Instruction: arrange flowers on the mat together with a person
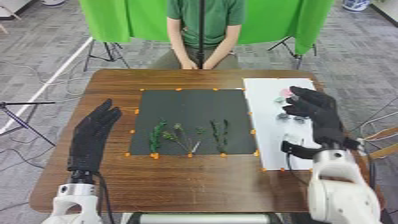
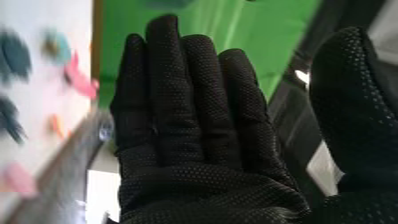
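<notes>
In the head view my left hand [image 1: 92,136] rests over the table's left side, fingers straight, beside the dark mat [image 1: 188,112]. My right hand [image 1: 314,116] is over the white sheet [image 1: 265,110] on the right, holding nothing. The right wrist view has my right hand [image 2: 200,150] with straight fingers and the thumb apart. On the mat's lower half lie a green stem [image 1: 157,135], a branching sprig [image 1: 182,137] and leafy stems [image 1: 219,135]. Pink flowers [image 1: 286,93] and pale and dark ones [image 1: 284,116] lie on the sheet, partly hidden by my right hand.
Orange tape marks [image 1: 155,156] edge the mat on the brown table [image 1: 178,182]. A person sits at the far edge, hands [image 1: 197,65] together off the mat. Behind hangs a green cloth [image 1: 275,20] on stands.
</notes>
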